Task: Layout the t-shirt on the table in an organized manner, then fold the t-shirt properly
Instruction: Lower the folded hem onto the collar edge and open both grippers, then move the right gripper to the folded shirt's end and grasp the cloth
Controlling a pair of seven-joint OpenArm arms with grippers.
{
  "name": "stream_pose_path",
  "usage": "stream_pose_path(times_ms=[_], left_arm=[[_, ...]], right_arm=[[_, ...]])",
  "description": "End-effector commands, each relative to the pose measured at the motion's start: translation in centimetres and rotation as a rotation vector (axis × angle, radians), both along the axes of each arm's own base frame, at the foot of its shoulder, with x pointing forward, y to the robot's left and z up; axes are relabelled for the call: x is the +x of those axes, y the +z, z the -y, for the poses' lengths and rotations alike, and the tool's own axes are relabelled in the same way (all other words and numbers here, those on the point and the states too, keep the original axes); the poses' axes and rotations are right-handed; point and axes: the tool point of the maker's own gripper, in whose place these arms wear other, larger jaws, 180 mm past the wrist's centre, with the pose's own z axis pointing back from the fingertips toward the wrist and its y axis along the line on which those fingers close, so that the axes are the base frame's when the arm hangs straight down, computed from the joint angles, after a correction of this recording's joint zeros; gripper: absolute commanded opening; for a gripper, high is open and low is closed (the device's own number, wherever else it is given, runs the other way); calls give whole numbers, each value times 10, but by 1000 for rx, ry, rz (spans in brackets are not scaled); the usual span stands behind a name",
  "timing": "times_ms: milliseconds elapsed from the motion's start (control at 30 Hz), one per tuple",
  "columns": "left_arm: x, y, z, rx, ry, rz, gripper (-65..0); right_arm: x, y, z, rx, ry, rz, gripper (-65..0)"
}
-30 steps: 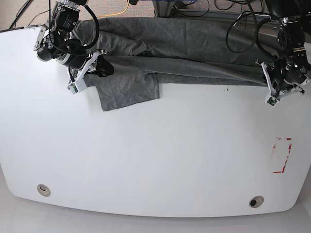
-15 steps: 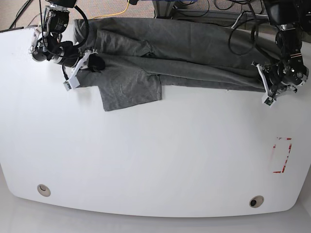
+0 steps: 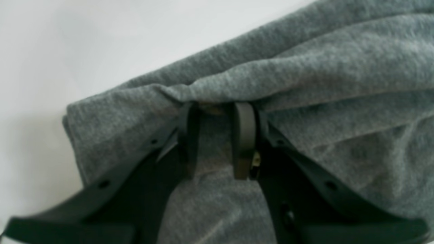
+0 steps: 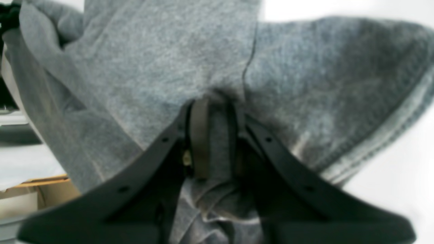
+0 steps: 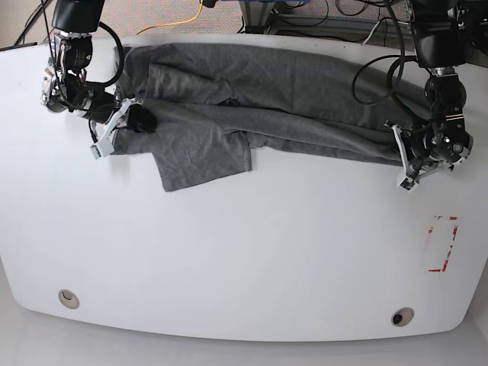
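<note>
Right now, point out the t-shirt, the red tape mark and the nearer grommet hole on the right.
t-shirt [image 5: 267, 84], base view, flat back panel.
red tape mark [image 5: 442, 244], base view, its middle.
grommet hole [image 5: 401, 316], base view, its centre.

the t-shirt [image 5: 259, 95] was spread in a long band across the far part of the table [image 5: 244, 252], running from the far left to the right side. one flap was laid toward the near side at the band's left. the right gripper [image 5: 126, 126] was set at the band's left end, and the left gripper [image 5: 402, 156] at its right end, each on the cloth's edge. a tape mark [image 5: 442, 244] was found near the right edge, and two holes [image 5: 69, 297] along the near edge.
</note>
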Motion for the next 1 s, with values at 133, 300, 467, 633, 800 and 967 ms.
stream_pose_path(times_ms=[133,300,467,633,800,967], left_arm=[[13,2,14,-29,-11,7,-500],[17,3,23,-47,-14,14,-500],[15,2,22,-44,-14,11,-500],[14,2,20,-43,-9,9,-500],[7,-1,13,-30,-8,-4,-500],[13,10,15,-21,-20,31,-497]], right_arm=[[23,2,22,-37,-25,12,-555],[38,12,32,-64,-19,53,-555],[46,21,45,-94,-33,77,-555],[46,21,63,-144,-68,81,-555],[46,20,66,-162,-71,77,-555],[51,27,63,-142,-71,102,-555]])
